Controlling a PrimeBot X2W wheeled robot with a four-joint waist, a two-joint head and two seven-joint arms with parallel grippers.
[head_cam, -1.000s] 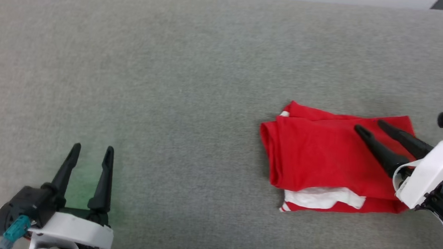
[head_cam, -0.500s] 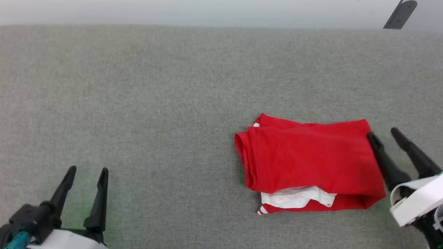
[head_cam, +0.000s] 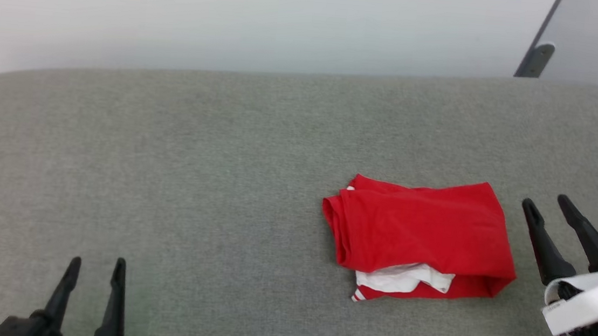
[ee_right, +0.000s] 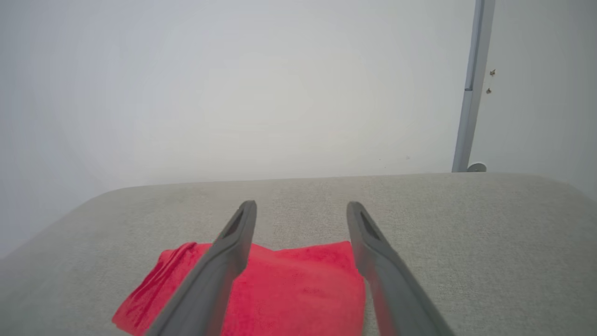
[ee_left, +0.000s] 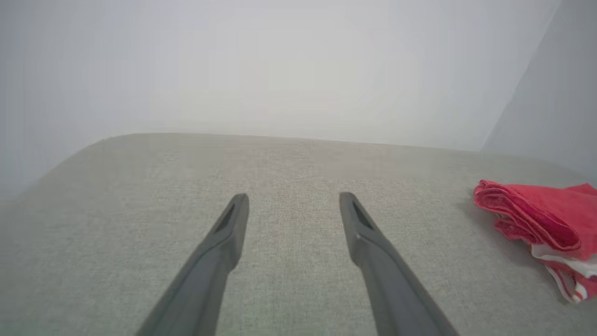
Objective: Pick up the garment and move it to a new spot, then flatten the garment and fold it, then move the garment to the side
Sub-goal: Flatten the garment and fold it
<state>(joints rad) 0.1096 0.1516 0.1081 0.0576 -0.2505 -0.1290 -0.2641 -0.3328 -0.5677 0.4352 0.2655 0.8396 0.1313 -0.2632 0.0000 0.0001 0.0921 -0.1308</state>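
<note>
Lying folded into a compact red rectangle, the garment (head_cam: 420, 235) sits on the right half of the grey padded surface (head_cam: 197, 153), well short of its far edge. A white sleeve with striped trim pokes out under the near edge. Rolled layers stack along the left side.

Right gripper (head_cam: 545, 201): just beside the garment's right edge, apart from it, fingers spread, nothing between them. Left gripper (head_cam: 97, 261): well apart at the near left, fingers likewise parted and empty.

Judgement: the fold looks done and the bundle is set aside, so the task is at or near its end.

Risks: the loose sleeve and puffy rolled edge suggest the stack is not pressed tight, and the soft fabric could slump open if nudged. A right fingertip sweeping across the near corner could snag the top layer and drag the fold apart.

View notes: the left wrist view gives the rolled edge side-on, several layers deep with the sleeve trim lowest, which the head view flattens. In the right wrist view one finger overlaps the cloth, and its height above it cannot be judged there. The head view shows the gap. The right wrist view also takes in a grey metal post (ee_right: 468, 93) by the wall.
</note>
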